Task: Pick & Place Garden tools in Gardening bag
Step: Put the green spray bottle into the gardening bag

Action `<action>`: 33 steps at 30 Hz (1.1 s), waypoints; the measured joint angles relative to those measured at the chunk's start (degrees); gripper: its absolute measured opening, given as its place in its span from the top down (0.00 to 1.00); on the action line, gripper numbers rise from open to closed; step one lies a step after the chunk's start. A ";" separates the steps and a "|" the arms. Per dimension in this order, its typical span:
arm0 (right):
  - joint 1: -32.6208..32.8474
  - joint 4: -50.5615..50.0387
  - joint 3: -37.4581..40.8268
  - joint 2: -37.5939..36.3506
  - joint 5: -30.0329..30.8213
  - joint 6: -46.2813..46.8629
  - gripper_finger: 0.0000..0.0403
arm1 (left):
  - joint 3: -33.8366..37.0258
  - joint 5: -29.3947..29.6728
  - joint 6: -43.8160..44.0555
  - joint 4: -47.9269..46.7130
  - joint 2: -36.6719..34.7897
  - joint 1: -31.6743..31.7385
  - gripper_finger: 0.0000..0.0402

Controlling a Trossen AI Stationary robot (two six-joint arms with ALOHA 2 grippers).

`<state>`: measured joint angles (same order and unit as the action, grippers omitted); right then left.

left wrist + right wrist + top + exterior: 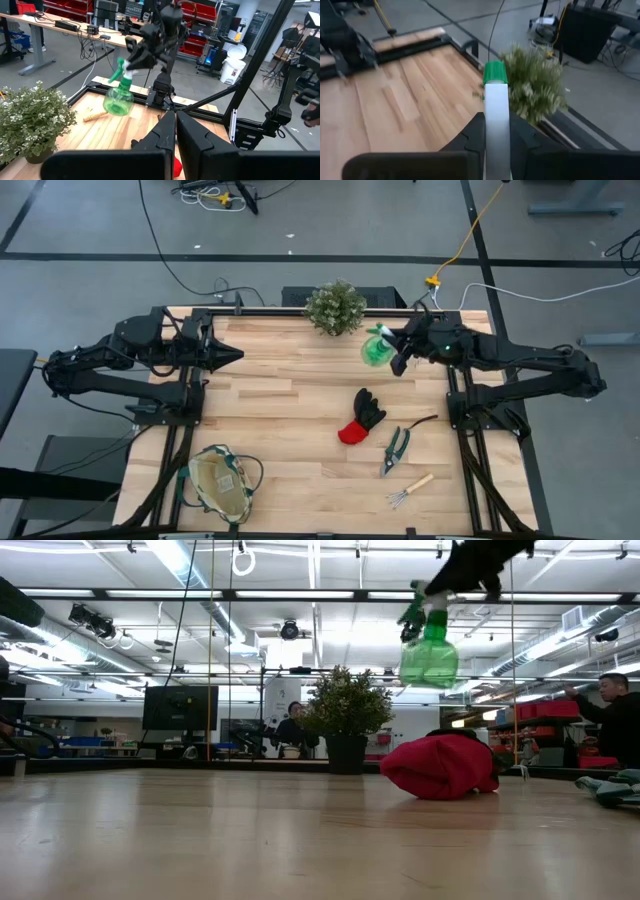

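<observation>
Green bottle [376, 348] is up off the table, clenched by its neck in my right gripper [398, 350], hanging near the plant [335, 307] at the far side. In the low view it hangs clear above the wood, the glove showing below it. My left gripper [236, 354] is clamped on nothing, parked at the far left of the table [280, 410].

Progress: early, first tool only just lifted. The bag [220, 484] sits at the near left corner, well apart from the bottle, and looks to hold no tools as far as I can see. Left on the table: glove [362, 418] mid-table, shears [396, 448] just beside it, a rake [410, 491] nearer the front edge. A thin dark tool [424, 422] beside the shears is too small to name.

Bottle has to cross the whole table diagonally to reach the bag.
</observation>
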<state>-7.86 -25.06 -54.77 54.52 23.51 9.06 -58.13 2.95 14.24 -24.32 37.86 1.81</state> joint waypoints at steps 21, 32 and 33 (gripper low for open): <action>0.00 -2.19 -15.58 4.11 -0.44 0.98 0.88 | 0.00 0.01 -0.04 0.00 0.01 0.00 0.95; 0.13 -6.79 -29.40 12.98 -0.63 0.96 0.88 | 0.00 -0.01 -0.02 0.00 -0.01 0.00 0.95; 0.23 -6.75 -30.07 13.51 -0.63 0.96 0.88 | 0.00 -0.01 -0.02 0.00 0.01 0.00 0.95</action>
<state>-7.63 -31.81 -84.84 68.04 22.88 10.02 -58.13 2.94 14.22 -24.32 37.87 1.80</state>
